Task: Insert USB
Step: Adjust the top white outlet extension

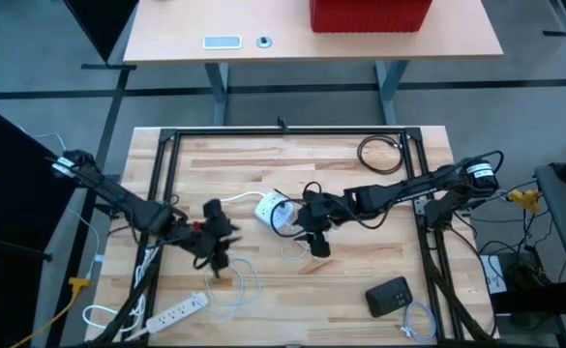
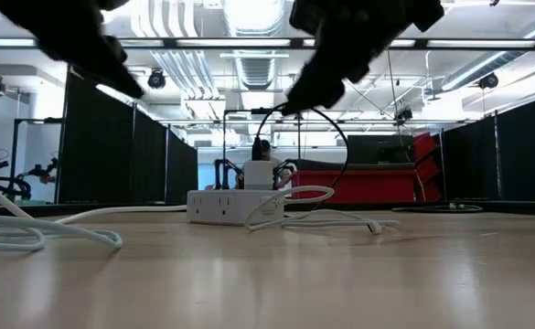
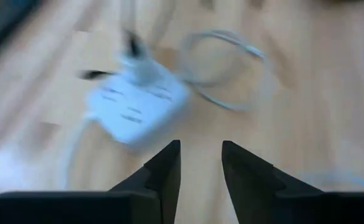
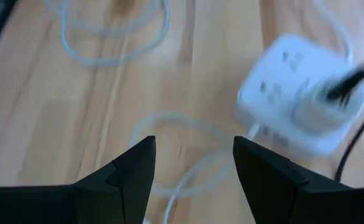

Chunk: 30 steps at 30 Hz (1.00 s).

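USB cable (image 1: pixel 297 253), thin, white and looped, lies loose on the pale plank table (image 1: pixel 341 280) beside the blocky white power cube (image 1: pixel 275 213). Right gripper (image 4: pixel 194 171), dark wedge fingers spread and empty, hangs over the loop. Left gripper (image 3: pixel 200 165), fingers slightly parted and empty, faces the cube.

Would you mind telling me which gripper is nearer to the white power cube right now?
Right. The right gripper hovers just beside the white power cube; the left gripper sits farther off on its other side.
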Available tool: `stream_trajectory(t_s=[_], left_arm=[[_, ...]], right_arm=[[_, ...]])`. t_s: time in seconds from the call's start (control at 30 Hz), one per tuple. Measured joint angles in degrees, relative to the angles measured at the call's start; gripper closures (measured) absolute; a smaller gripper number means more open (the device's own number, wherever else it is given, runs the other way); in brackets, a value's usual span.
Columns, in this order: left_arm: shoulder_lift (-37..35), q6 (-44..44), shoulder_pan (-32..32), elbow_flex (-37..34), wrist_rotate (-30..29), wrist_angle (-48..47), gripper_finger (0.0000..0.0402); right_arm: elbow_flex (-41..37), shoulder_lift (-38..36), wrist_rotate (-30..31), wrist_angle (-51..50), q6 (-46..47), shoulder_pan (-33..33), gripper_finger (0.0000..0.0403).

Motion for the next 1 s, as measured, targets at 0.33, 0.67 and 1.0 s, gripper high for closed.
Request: stream_trajectory(t_s=[0.33, 0.67, 1.0], left_arm=[[6.9, 13.1, 7.2, -4.3, 1.0, 11.6, 0.0294], [-2.6, 20.0, 11.8, -2.1, -0.4, 10.8, 0.0342], [-7.9, 13.0, 12.2, -2.1, -1.3, -3.2, 0.0401]], right_arm=[[-2.8, 3.8, 14.1, 4.9, 5.9, 1.8, 0.0204], [-0.2, 18.2, 21.9, 23.3, 4.2, 6.7, 0.0219], [9.7, 27.4, 31.1, 22.1, -7.2, 9.2, 0.0391]])
